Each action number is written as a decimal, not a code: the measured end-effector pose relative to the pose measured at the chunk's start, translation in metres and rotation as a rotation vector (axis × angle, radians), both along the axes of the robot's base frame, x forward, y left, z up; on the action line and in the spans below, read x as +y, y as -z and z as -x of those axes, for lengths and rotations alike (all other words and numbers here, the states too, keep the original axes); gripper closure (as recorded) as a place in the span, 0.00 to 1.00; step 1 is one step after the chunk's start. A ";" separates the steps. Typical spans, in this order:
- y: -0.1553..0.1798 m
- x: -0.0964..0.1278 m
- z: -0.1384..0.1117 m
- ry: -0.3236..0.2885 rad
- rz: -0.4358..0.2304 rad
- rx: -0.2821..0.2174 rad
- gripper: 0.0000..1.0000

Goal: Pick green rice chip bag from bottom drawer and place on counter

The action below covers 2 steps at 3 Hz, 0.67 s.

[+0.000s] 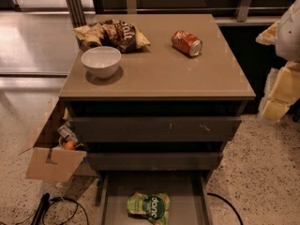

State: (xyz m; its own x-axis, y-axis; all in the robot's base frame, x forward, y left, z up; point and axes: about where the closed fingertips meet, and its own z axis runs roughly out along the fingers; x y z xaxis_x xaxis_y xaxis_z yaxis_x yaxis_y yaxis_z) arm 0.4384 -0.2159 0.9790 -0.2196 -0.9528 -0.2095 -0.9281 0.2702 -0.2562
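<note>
camera view: bag not yet picked, whole task ahead

camera view shows the drawer (185, 196) pulled out at the foot of the cabinet, its grey floor exposed. the green bag (148, 206) lies flat on that floor, a little left of the middle, near the lower edge of the picture, with nothing touching it. that much is in the task's favour: the drawer needs no opening, as far as can be judged.

the gripper (280, 86) sits at the right edge of the picture, beside the cabinet and well above the level of the counter (164, 74), well apart from the bag (whether it is spread or closed cannot be told, since it is cut off by the frame). it carries nothing that can be seen.

on the counter are a white bowl (101, 61) at the front left, a brown bag (112, 34) behind it and a red can (186, 42) lying on its side at the back right. the front right and middle are bare, which looks like the likely spot for the placing.

so nothing is done yet. left to do: reach down to the drawer, grasp the bag, lift it out and set it on the counter.
</note>
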 end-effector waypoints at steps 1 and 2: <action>0.000 0.000 0.001 -0.001 -0.001 0.000 0.00; 0.023 0.007 0.016 -0.029 -0.032 0.039 0.00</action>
